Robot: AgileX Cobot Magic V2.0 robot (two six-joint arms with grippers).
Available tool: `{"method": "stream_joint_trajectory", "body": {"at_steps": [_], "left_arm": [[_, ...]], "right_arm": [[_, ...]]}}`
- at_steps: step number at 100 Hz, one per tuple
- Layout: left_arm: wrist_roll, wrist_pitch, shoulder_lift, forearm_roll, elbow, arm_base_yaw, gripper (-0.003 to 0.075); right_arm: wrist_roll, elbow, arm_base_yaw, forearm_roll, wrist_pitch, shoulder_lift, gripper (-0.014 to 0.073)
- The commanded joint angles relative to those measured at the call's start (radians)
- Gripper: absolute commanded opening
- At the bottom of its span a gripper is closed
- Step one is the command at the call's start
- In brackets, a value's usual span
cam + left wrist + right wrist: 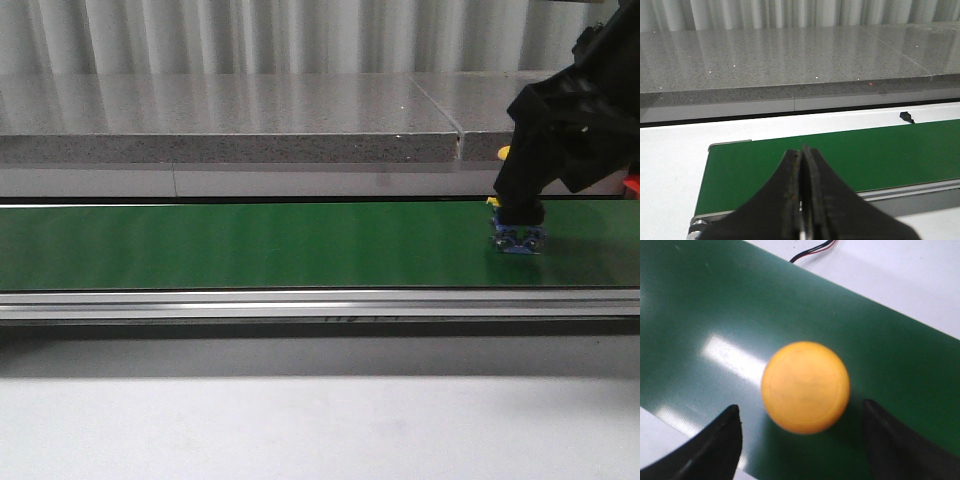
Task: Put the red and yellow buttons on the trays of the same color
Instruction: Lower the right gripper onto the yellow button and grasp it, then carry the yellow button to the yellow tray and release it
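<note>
Front view first: your right end effector (517, 222) is down at the right end of the green belt (250, 245), right over a button. In the left wrist view, your left end effector (803, 200) is clenched with nothing in it, hovering above the belt's end. From the right wrist view, the yellow button (805, 387) sits on the belt between spread fingers (715, 445), neither one touching it.
</note>
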State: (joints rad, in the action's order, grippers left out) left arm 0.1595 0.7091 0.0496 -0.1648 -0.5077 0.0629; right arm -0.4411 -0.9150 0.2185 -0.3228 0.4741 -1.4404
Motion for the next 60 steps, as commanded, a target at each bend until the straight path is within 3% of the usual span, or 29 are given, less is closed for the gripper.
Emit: {"method": "stream_joint_trajectory", "body": {"at_steps": [1,21,27,43,60], "left_arm": [[-0.003,-0.072,0.013,-0.01,-0.023,0.009,-0.0021],[-0.003,-0.072,0.013,-0.01,-0.023,0.009,-0.0021],[-0.003,-0.072,0.013,-0.01,-0.023,0.009,-0.0021],[-0.003,-0.072,0.013,-0.01,-0.023,0.009,-0.0021],[-0.003,-0.072,0.013,-0.01,-0.023,0.009,-0.0021]], "right_arm": [[-0.011,-0.038,0.001,-0.016,-0.071,0.016,0.051],[-0.011,-0.068,0.001,-0.016,-0.091,-0.027,0.0493],[-0.011,-0.07,0.001,-0.016,-0.087,-0.039,0.044],[0.01,-0.07,-0.006,-0.016,-0.062,-0.05,0.0185],[0.036,-0.071,-0.049,-0.016,-0.039,-0.026,0.0155]]}}
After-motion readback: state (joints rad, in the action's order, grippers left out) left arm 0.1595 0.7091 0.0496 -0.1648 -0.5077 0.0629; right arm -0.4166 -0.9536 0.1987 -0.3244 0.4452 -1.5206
